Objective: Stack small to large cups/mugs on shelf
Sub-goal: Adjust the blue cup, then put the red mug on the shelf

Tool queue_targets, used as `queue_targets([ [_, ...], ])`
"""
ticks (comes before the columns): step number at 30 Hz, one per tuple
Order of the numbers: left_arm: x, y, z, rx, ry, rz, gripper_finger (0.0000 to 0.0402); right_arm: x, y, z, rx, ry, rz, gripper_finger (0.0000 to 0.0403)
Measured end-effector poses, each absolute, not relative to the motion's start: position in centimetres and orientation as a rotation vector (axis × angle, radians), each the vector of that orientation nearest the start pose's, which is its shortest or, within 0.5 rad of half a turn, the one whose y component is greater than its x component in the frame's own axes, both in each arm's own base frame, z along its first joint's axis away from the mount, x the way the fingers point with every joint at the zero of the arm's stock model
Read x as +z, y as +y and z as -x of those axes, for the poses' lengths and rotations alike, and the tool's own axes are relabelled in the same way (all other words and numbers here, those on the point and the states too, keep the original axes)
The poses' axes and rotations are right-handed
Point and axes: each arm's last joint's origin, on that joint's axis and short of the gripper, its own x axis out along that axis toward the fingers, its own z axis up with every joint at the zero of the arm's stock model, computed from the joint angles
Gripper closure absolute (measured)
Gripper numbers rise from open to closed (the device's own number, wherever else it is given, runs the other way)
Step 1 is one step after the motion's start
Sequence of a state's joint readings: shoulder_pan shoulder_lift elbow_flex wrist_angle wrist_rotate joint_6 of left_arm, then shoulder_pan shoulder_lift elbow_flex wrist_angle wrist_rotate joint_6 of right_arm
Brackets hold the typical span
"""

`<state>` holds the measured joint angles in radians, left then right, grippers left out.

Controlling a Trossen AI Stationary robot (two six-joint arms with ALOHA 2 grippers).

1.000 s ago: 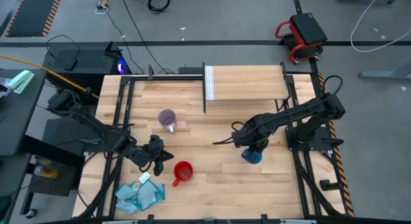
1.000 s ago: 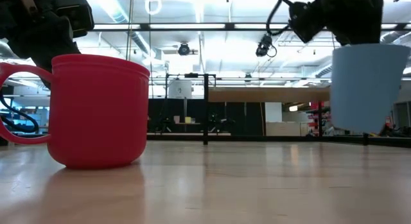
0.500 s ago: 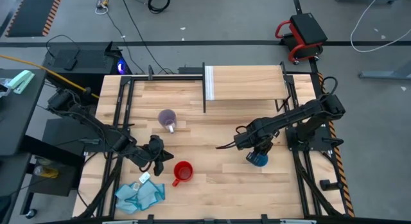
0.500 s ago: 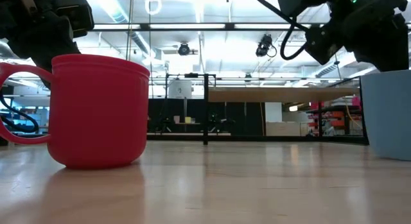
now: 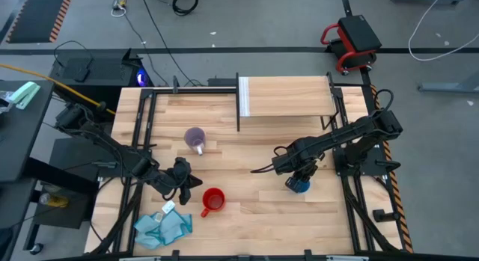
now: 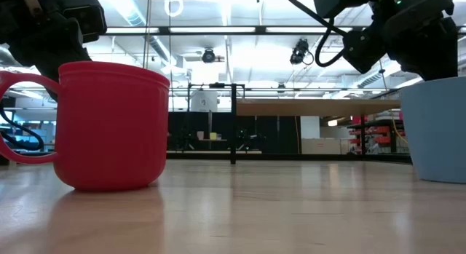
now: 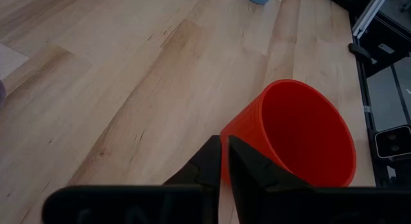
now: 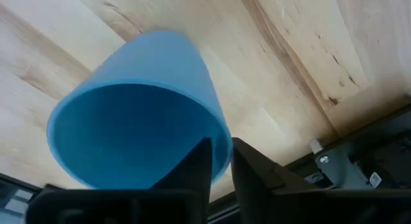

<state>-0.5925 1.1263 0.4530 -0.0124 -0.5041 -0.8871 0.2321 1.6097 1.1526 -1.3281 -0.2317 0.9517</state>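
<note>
From above, the blue cup [image 5: 299, 185] stands on the table [image 5: 247, 216], in front of the shelf [image 5: 288, 96], under the right gripper [image 5: 301, 176]. The red mug [image 5: 213, 200] sits beside the left gripper [image 5: 188, 182]; the purple mug [image 5: 195, 137] lies between shelf and red mug. Wrist views: right fingers [image 8: 199, 161] straddle the blue cup's rim, slightly parted; left fingers [image 7: 209, 166] sit nearly closed beside the red mug.
</note>
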Motion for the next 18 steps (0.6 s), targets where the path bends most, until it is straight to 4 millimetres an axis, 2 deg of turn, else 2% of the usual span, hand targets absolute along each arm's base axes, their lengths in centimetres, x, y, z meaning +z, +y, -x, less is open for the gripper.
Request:
queue_targets([
  [7, 17.7, -10.4, -18.0, 0.176, 0.568, 0.504, 0.0371, 22.9, 6.4, -25.1, -0.576, 1.763, -0.617, 0.0324],
  [12, 17.7, -10.4, -18.0, 0.173, 0.570, 0.494, 0.0369, 25.5, 7.1, -25.7, -0.586, 1.690, -0.568, 0.0324],
  [18, 17.2, -10.3, -17.6, 0.196, 0.631, 0.499, 0.0366, 29.5, 9.7, -26.5, -0.496, 1.511, -0.515, 0.0324],
])
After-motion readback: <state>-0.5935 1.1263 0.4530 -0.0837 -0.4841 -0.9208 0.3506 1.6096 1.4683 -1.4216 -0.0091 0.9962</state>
